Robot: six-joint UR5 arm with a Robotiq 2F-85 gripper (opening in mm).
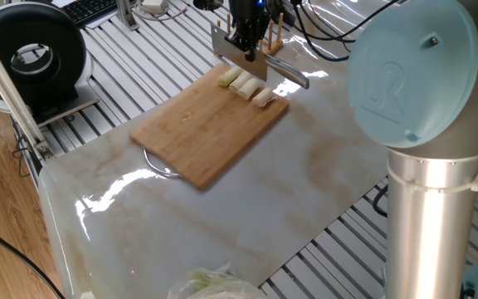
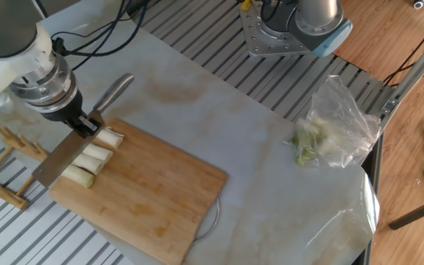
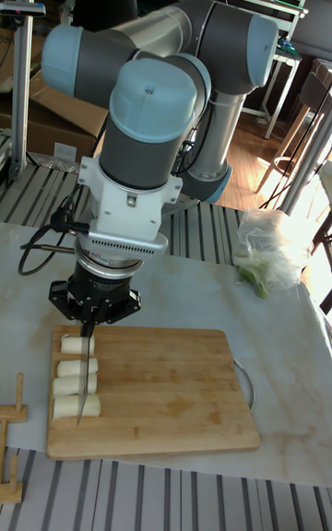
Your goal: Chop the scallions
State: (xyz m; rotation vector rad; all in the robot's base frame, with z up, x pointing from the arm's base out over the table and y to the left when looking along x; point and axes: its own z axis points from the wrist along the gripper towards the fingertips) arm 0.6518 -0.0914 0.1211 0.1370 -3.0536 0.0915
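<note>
The scallions lie cut into several short cream chunks (image 2: 98,153) in a row at one end of the bamboo cutting board (image 2: 153,199). The same row of chunks (image 1: 243,85) (image 3: 72,376) shows in the other two views. My gripper (image 2: 87,124) (image 1: 244,43) (image 3: 89,312) is shut on a knife where the blade meets the handle. The steel blade (image 2: 56,159) hangs just above the board, alongside the row of chunks and on its outer side. The metal handle (image 2: 115,91) sticks out past the board's edge.
A clear plastic bag of pale leafy greens (image 2: 328,131) lies on the marble sheet at the far end. A wooden rack (image 2: 6,158) stands just beyond the board's chunk end. The arm's base (image 2: 294,26) and a black round device (image 1: 31,56) sit at the table's edges.
</note>
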